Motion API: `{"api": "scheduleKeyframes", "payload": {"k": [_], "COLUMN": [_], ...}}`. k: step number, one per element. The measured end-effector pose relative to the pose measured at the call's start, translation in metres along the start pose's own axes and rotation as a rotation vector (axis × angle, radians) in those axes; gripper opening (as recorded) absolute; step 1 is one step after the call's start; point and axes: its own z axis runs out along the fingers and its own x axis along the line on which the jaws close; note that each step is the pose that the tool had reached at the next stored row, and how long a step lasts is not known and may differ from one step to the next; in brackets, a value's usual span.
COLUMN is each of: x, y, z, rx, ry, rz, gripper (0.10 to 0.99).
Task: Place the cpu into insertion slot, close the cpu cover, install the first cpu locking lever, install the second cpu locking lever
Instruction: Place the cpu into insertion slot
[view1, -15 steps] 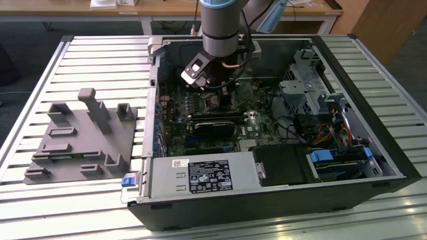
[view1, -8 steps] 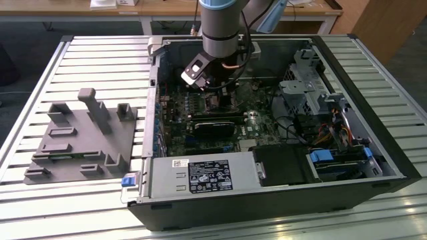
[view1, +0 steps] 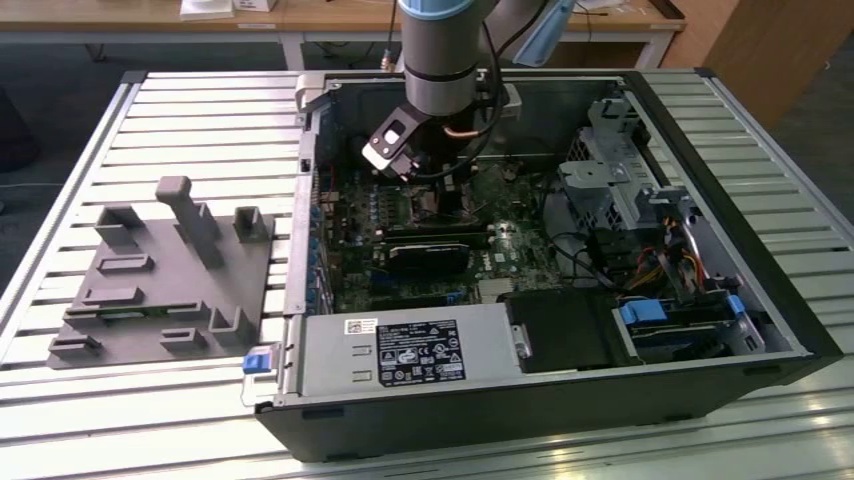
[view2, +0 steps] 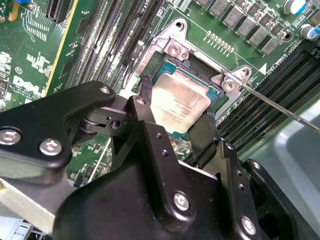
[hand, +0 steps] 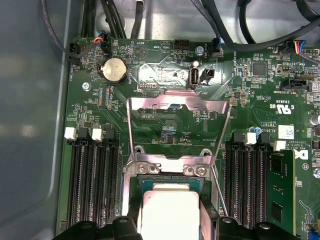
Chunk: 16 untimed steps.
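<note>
While the thin metal cpu cover (hand: 175, 101) lies open, the gripper (view2: 177, 107) pinches the flat silvery cpu (view2: 184, 96).

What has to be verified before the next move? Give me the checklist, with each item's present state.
1. The cpu lined up with the insertion slot: ok, it lies inside the slot's rim in both wrist views.
2. The cpu fully down in the slot: cannot tell.
3. The cpu cover open and off the slot: ok, it is swung back over the board.
4. The locking lever unlatched: ok, the thin rod sticks out away from the slot.
5. The gripper on the cpu: ok, its fingers lie against two opposite edges.
</note>
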Motion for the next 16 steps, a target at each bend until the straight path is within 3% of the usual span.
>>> {"api": "scheduleKeyframes", "payload": {"k": [5, 6, 16], "x": [0.0001, 0.0001, 0.0], "y": [0.0001, 0.0001, 0.0002], "z": [0.0002, 0.0002, -0.001], "rx": [0.0, 0.0, 0.0], "ry": [0.0004, 0.0003, -0.0002], "rz": [0.0, 0.0, 0.0], "gripper": [0.553, 0.616, 0.616]}}
